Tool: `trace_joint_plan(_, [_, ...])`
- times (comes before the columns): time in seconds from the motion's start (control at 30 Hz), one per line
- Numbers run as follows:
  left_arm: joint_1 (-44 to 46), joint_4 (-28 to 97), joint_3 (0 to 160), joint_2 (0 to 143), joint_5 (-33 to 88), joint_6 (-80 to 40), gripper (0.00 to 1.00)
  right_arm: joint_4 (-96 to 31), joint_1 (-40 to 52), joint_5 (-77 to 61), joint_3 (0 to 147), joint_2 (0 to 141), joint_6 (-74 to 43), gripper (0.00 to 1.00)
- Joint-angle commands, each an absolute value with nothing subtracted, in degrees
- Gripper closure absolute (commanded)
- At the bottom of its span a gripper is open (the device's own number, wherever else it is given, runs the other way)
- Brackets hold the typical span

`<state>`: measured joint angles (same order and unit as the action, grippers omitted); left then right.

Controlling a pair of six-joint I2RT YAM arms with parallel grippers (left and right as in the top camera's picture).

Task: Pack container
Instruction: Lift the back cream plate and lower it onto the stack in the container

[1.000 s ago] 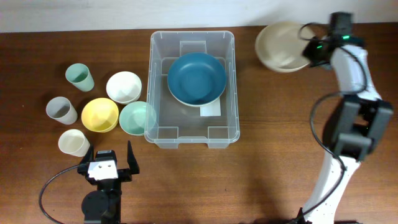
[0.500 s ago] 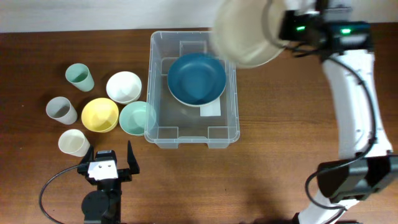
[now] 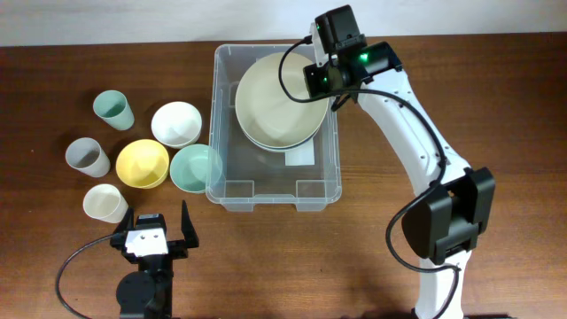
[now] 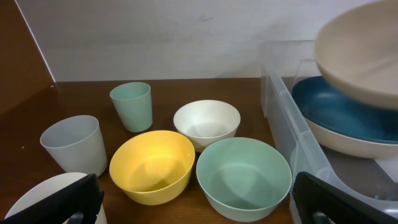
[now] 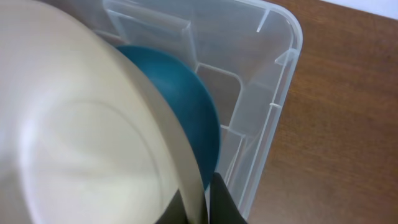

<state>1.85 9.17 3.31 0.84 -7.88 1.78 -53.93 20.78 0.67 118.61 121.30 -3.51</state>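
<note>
The clear plastic container (image 3: 221, 115) stands mid-table with a dark blue bowl (image 5: 189, 99) in it. My right gripper (image 3: 321, 81) is shut on the rim of a large beige bowl (image 3: 275, 102) and holds it over the blue bowl, inside the container's outline. In the right wrist view the beige bowl (image 5: 81, 137) fills the left and the container's wall (image 5: 273, 93) shows to the right. In the left wrist view the beige bowl (image 4: 360, 53) hangs just above the blue bowl (image 4: 329, 106). My left gripper (image 3: 152, 232) is open and empty near the front edge.
Left of the container stand a white bowl (image 3: 175, 123), a yellow bowl (image 3: 142, 163), a pale green bowl (image 3: 195, 167), a green cup (image 3: 113, 109), a grey cup (image 3: 87, 157) and a cream cup (image 3: 105, 203). The pale green bowl touches the container's wall.
My right arm has swung the beige bowl from the far right of the table leftwards and up over the blue bowl in the container. The left arm has not moved.
</note>
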Motion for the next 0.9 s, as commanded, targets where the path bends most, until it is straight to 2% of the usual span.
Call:
trace_joint_plan(0.0, [1.69,8.99,2.72,0.38,-7.27,2.66,0.0,-52.93,21.04,1.8,119.04,121.62,-3.38,0.39])
trace_joint_plan(0.03, [1.69,8.99,2.72,0.38,-7.27,2.66,0.0,-52.69,21.04,1.8,119.04,121.78,-3.38,0.21])
trace_joint_plan(0.07, [1.69,8.99,2.72,0.4,-7.27,2.66,0.0,-52.38,21.04,1.83,119.04,121.93,-3.33,0.07])
trace_joint_plan(0.1, [1.69,8.99,2.72,0.4,-7.27,2.66,0.0,-51.92,21.04,1.85,119.04,121.93,-3.05,0.04])
trace_joint_plan(0.37, [1.69,8.99,2.72,0.4,-7.27,2.66,0.0,-56.38,22.2,0.4,121.97,118.08,1.98,0.13])
trace_joint_plan(0.47, [1.69,8.97,2.72,0.4,-7.27,2.66,0.0,-60.23,24.93,-0.38,122.02,117.99,5.06,0.24])
trace_joint_plan(0.57, [1.69,8.97,2.72,0.4,-7.27,2.66,0.0,-63.4,29.04,-0.19,121.99,118.13,8.36,0.4])
trace_joint_plan(0.6, [1.69,8.97,2.72,0.4,-7.27,2.66,0.0,-63.96,30.89,2.37,121.99,118.13,9.63,0.55])
trace_joint_plan(0.63, [1.69,8.99,2.72,0.4,-7.27,2.66,0.0,-64.16,31.75,4.71,122.02,118.1,9.47,0.59])
trace_joint_plan(0.73, [1.69,8.99,2.72,0.4,-7.27,2.66,0.0,-65.04,32.71,8.58,122.02,118.08,5.48,0.58])
trace_joint_plan(0.87, [1.69,8.99,2.72,0.4,-7.27,2.66,0.0,-68.31,32.18,-0.86,122.02,118.1,10.52,0.51])
